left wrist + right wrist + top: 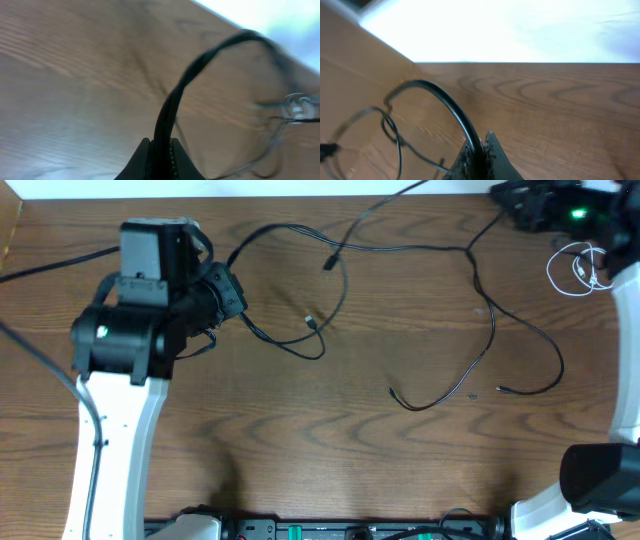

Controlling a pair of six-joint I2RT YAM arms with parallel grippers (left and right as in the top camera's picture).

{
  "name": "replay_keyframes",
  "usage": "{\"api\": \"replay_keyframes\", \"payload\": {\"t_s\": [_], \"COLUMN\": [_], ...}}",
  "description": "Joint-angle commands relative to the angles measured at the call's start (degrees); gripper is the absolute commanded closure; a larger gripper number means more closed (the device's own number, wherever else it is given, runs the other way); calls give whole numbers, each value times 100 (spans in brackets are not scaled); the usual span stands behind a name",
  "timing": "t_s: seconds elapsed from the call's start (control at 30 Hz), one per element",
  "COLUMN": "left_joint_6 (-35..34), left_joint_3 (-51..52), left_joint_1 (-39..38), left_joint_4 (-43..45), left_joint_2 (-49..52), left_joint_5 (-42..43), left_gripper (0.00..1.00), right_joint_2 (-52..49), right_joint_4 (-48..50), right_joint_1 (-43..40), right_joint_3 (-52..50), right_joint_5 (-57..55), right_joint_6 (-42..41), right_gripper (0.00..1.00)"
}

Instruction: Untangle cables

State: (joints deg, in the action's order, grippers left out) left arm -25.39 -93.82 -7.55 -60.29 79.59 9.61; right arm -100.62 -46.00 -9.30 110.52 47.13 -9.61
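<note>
A wood-grain table (300, 440) carries thin black cables (410, 248) strung left to right across it, with their loops crossing nearer the left side. The left gripper (161, 152) and the right gripper (479, 152) each pinch one of these cables at opposite ends. A white coiled cord (578, 268) lies near the right gripper.

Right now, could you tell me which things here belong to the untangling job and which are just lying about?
Job: black cables; left pincer, shut on a black cable; right pincer, likewise shut on one.
Lying about: white cord; thick arm cable at left; hardware strip along the near edge.
</note>
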Motion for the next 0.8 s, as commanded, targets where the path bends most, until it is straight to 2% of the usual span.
{"api": "replay_keyframes", "payload": {"t_s": [0.0, 0.13, 0.23, 0.3, 0.43, 0.5, 0.67, 0.77], "left_joint_6": [590, 671, 525, 348, 352, 352, 376, 575], "left_joint_3": [20, 20, 20, 20, 20, 20, 20, 20], "left_joint_1": [26, 33, 186, 356, 732, 861, 1038, 1038], "left_joint_4": [-376, -715, -876, -935, -984, -994, -992, -994], "left_joint_2": [369, 782, 1069, 1167, 1213, 1213, 1215, 1215], "left_joint_5": [-754, -1847, -2671, -2903, -3060, -3112, -3110, -2863], "left_gripper": [92, 91, 92, 92, 92, 92, 92, 92], "right_joint_2": [173, 173, 173, 173, 142, 120, 31, 31], "right_joint_4": [-11, -367, -940, -1322, -2173, -2374, -2643, -2612], "right_joint_1": [-216, -238, -223, -223, -195, -155, 247, 505], "right_joint_3": [92, 92, 92, 90, 72, 72, 68, 68], "right_joint_5": [452, -584, -2092, -2973, -3956, -4076, -3305, -3241], "right_joint_6": [-544, -780, -1104, -1224, -1104, -994, -85, -81], "right_gripper": [99, 99, 99, 99, 99, 99, 99, 99]}}
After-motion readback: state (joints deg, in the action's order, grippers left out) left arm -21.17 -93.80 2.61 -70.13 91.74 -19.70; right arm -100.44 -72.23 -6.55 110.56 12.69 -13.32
